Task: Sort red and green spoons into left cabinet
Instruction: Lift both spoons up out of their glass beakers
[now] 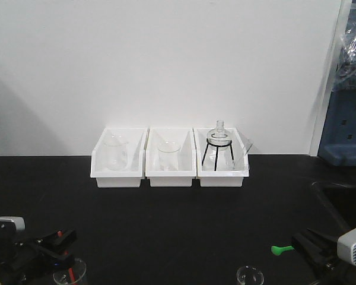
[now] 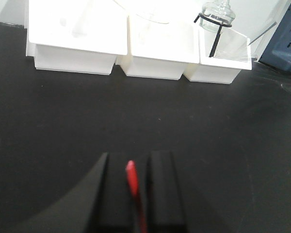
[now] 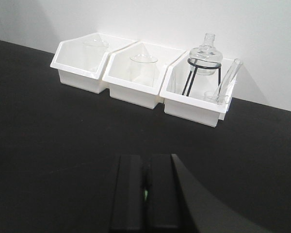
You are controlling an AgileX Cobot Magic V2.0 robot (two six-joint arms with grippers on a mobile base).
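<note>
At the far left, low over the black worktop (image 1: 178, 219), the left gripper (image 2: 135, 158) clenched on the red spoon (image 2: 131, 175) — handle pinched between the two black fingers (image 2: 162, 189), thin end sticking up above them and bowl end hanging down. Just beside that gripper in the front view, a small clear beaker (image 1: 68, 274) at the lower edge. Further back, against the white wall, three white bins side by side: left bin (image 1: 117, 172) with a tall glass beaker (image 1: 114, 151) upright inside, middle bin (image 1: 170, 175) with a shorter glass beaker (image 1: 168, 155), right bin (image 1: 222, 177) with a round glass flask (image 1: 219, 135) seated on a black tripod stand (image 1: 216, 159) and a glass tube (image 3: 230, 77) leaning at its right corner. Right of centre at the lower edge, a small clear glass (image 1: 250, 276). At the far right, the right gripper (image 3: 145, 158) closed tight on the green spoon (image 1: 279, 249) — only a green sliver between the pressed-together fingers in the wrist view, green bowl sticking out leftward past the fingertips in the front view, well apart from the bins.
</note>
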